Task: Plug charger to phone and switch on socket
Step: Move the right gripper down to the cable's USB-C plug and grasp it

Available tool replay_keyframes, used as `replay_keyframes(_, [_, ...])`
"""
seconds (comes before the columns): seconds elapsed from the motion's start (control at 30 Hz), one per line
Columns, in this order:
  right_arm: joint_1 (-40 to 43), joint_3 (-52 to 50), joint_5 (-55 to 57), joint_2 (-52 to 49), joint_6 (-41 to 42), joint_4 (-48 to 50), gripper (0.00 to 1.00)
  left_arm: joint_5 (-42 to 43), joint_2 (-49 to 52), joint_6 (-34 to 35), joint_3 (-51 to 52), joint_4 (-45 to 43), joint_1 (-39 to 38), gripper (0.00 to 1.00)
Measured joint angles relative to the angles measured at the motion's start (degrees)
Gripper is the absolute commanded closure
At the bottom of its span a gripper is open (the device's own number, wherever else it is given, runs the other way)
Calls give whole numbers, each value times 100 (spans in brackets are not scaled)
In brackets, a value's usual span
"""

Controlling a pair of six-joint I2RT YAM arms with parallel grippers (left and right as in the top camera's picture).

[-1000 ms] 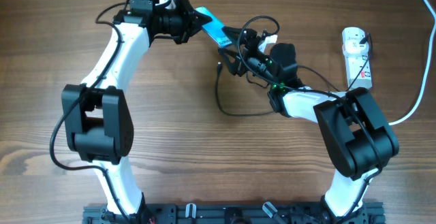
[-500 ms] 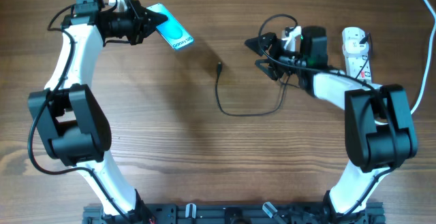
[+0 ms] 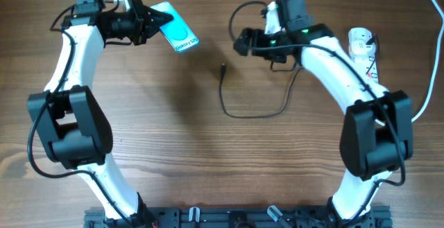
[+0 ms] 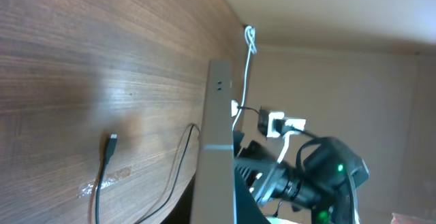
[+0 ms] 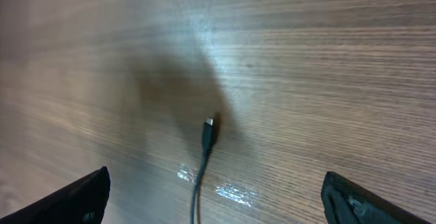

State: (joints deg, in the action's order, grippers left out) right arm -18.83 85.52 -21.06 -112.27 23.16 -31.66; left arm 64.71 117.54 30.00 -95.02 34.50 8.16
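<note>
The right gripper (image 3: 241, 42) swung back, jaws wide and empty, over the thin black charger cable (image 3: 223, 68) whose tip lay loose on the wooden table (image 3: 173, 152), while the left gripper (image 3: 151, 21) still clamped the cyan-screened rectangular smartphone (image 3: 177, 34), so the plug-in apparently remained undone.

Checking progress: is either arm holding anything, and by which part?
The left gripper holds the phone by the end opposite its Galaxy S text. The right gripper is open, empty.
</note>
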Motion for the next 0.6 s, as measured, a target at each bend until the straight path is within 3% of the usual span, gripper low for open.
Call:
replay_keyframes(0.2, [-824,0,802,0,9,249,0,409,0,-20,0,-72,422,96])
replay_keyframes(0.37, [-994,4,841,-140,256,634,1,533,0,-20,0,-57,461,96])
replay_keyframes(0.6, [-988,-2,885,-328,717,1163,21,667,0,-20,0,-42,450,96])
